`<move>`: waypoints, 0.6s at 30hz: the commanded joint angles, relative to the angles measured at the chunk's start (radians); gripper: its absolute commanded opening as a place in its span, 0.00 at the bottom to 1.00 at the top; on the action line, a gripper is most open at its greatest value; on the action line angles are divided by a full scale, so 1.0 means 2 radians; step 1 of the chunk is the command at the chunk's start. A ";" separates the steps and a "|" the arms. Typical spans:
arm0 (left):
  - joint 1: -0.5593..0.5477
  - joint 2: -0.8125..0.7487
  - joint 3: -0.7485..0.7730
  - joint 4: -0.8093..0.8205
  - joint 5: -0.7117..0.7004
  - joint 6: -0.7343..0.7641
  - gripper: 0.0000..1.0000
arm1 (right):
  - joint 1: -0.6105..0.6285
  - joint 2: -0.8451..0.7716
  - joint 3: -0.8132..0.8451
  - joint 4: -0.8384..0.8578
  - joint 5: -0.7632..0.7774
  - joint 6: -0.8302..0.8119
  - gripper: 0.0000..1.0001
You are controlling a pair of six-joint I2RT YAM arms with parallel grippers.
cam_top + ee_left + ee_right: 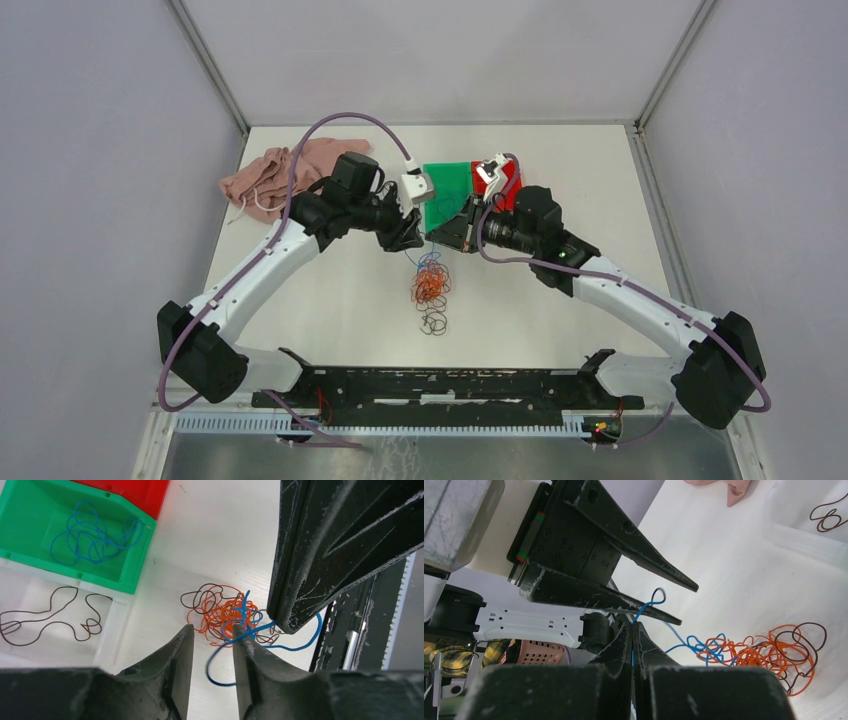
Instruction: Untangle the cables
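The right tool (632, 626) fills the bottom of its own wrist view. Its two fingers are pressed flat together on a blue cable (642, 611) that comes up out of the seam between them. That strand curls into a small loop against the lower finger of the left tool (212, 629), whose fingers stand partly apart with a plain gap between the tips. From there the blue cable runs down into the cables (225, 616), an orange, blue and dark brown wad. The wad lies on the white tabletop (330, 300), just nearer the arm bases than the two tools. Beyond the wad sits a green bin (25, 510) holding a coiled blue wire (90, 535). A red bin (135, 492) sits right beside it, and on its other side is a clear tray (114, 630) with a dark brown wire (45, 622). A pink cloth (275, 175) lies well off to the left.
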 commanded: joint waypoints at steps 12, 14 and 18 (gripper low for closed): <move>-0.001 -0.024 0.030 0.015 0.051 -0.049 0.07 | 0.007 -0.030 0.001 0.034 0.004 0.010 0.28; -0.001 -0.030 0.042 0.008 0.062 -0.040 0.07 | 0.004 -0.046 -0.001 0.006 0.028 0.000 0.43; -0.002 -0.047 0.058 -0.007 0.083 -0.013 0.07 | -0.009 -0.081 -0.015 -0.029 0.082 -0.012 0.63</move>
